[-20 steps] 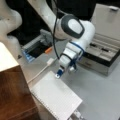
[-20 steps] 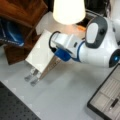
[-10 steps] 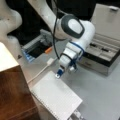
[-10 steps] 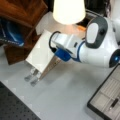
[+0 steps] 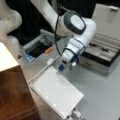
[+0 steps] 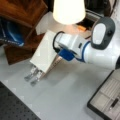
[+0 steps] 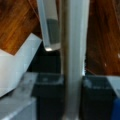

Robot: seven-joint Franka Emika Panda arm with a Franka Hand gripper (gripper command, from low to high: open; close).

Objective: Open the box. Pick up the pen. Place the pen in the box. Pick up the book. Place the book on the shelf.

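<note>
The gripper (image 5: 65,67) sits near the middle of a front view, pinching the book (image 5: 57,93) at one edge; in the wrist view the book's edge (image 7: 73,57) runs straight up between the two dark fingers (image 7: 47,95), which are pressed against it. In a front view the book (image 6: 45,53) hangs tilted above the grey table (image 6: 65,97), left of centre, beside the wooden shelf (image 6: 22,15) in the upper left. It is not yet on the shelf, so that last step is left.

The box (image 5: 105,52) at the right edge stands open, lid raised. A dark pen (image 6: 113,102) seems to lie in its pale compartments at the lower right, so the earlier steps look done.
</note>
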